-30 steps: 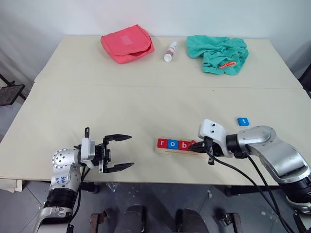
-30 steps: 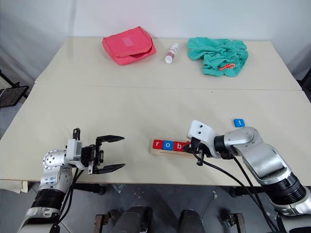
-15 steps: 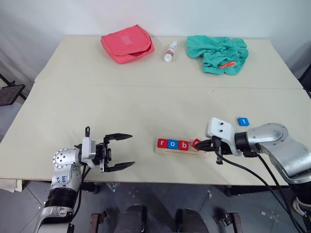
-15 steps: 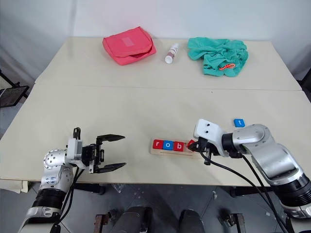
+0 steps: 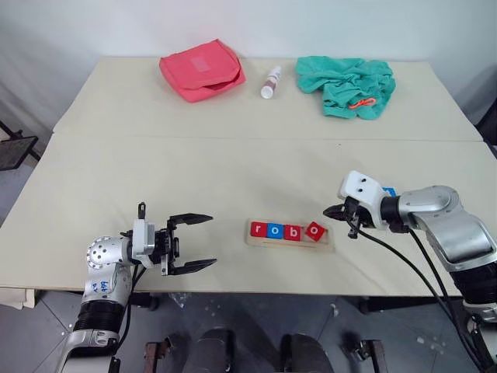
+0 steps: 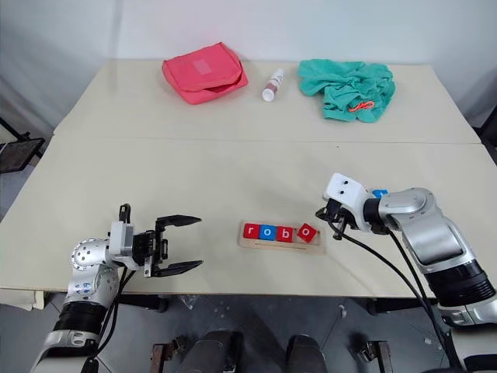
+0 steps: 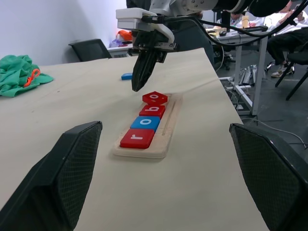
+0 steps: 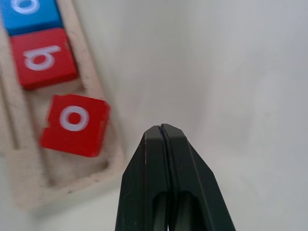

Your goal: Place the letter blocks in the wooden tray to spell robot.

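The wooden tray (image 5: pixel 289 242) lies near the table's front edge. In its slot sit a red r (image 5: pixel 258 229), a blue o (image 5: pixel 274 230) and a red b (image 5: pixel 292 231) in a row. A second red o (image 5: pixel 314 230) rests askew at the tray's right end, one corner turned toward the rim. The blue t tile (image 6: pixel 379 193) lies on the table behind my right wrist, partly hidden. My right gripper (image 5: pixel 329 211) is shut and empty, just right of the tray and apart from the skewed o (image 8: pixel 74 124). Well left of the tray, my left gripper (image 5: pixel 211 241) stands open and empty.
At the table's far side lie a pink pouch (image 5: pixel 202 68), a small white bottle (image 5: pixel 270 81) and a crumpled green cloth (image 5: pixel 347 85). A seam (image 5: pixel 233 138) runs across the table between them and the tray. The front edge is close below the tray.
My right gripper has drawn back to the right, off the tray, uncovering the red o, which now lies skewed at the tray's right end. The left gripper has not moved.
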`<state>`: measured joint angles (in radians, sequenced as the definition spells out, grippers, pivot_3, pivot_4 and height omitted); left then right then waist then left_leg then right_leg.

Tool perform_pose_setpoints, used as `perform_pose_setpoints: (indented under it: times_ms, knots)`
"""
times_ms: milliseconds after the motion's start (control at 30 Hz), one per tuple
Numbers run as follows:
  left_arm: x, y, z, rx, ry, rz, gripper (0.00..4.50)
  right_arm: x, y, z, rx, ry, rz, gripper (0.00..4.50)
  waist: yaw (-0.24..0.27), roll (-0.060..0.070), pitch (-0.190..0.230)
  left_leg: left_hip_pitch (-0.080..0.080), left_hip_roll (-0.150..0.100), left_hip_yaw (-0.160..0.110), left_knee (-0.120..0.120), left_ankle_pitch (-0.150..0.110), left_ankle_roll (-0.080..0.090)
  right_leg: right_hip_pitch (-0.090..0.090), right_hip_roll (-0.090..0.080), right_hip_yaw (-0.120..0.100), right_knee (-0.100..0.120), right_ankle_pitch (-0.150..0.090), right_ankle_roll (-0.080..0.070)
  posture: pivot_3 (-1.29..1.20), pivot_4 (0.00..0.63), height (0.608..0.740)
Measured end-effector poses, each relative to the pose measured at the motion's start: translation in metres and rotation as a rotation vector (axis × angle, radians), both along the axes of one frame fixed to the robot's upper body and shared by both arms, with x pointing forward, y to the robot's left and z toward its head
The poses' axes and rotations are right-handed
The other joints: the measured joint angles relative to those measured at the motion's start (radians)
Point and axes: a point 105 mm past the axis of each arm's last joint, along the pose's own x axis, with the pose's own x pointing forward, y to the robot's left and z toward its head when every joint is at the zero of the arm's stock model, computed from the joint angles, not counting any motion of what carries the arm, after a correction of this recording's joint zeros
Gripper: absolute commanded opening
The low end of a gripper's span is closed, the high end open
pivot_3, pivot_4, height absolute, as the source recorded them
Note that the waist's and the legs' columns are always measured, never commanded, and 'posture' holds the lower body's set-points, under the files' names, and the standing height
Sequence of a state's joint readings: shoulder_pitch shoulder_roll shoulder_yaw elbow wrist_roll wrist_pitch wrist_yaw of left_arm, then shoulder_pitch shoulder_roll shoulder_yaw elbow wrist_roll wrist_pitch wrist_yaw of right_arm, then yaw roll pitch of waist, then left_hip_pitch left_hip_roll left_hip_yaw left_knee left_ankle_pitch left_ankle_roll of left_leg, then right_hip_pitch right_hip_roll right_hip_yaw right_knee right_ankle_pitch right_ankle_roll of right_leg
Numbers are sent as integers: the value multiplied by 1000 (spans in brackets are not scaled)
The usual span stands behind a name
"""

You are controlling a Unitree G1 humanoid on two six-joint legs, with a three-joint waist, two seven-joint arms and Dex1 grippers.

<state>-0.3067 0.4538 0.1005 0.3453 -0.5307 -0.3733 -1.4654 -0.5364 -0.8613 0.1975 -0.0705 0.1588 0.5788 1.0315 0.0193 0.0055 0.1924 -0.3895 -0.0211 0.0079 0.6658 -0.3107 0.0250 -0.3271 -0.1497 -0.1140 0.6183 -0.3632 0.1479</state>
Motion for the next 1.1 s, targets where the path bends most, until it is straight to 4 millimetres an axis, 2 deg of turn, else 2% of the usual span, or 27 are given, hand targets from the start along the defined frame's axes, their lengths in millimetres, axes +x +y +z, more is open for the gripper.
perform_pose_setpoints:
  times_ms: [233, 533, 733, 900, 1100]
  knots:
    - [0, 0, 0, 0, 0, 2, 4500, -15, 18, -6, 6, 28, 89, 19, 2, 0, 0, 0, 0, 0, 0, 0, 0, 0, 0, 0, 0, 0, 0, 0, 150, 740]
    - [0, 0, 0, 0, -3, 2, 4500, -26, 26, -11, 17, 52, 117, 19, 1, 0, 0, 0, 0, 0, 0, 0, 0, 0, 0, 0, 0, 0, 0, 0, 150, 740]
    - [0, 1, -1, 2, -1, 6, 4500, -26, 25, -8, 27, 57, 106, 19, 2, 0, 0, 0, 0, 0, 0, 0, 0, 0, 0, 0, 0, 0, 0, 0, 150, 740]
    - [1, 1, -2, 1, 2, 6, 4500, -31, 13, 2, -7, 45, 80, 19, 4, 0, 0, 0, 0, -1, 0, 0, 0, 0, 0, 0, 0, 0, 0, 0, 150, 740]
    - [2, 0, -1, 2, -5, 3, 4500, -44, 7, -11, -16, 111, 76, 19, 3, 0, 0, 0, 0, 0, 0, 0, 0, 0, 0, 0, 0, 0, 0, 0, 150, 740]
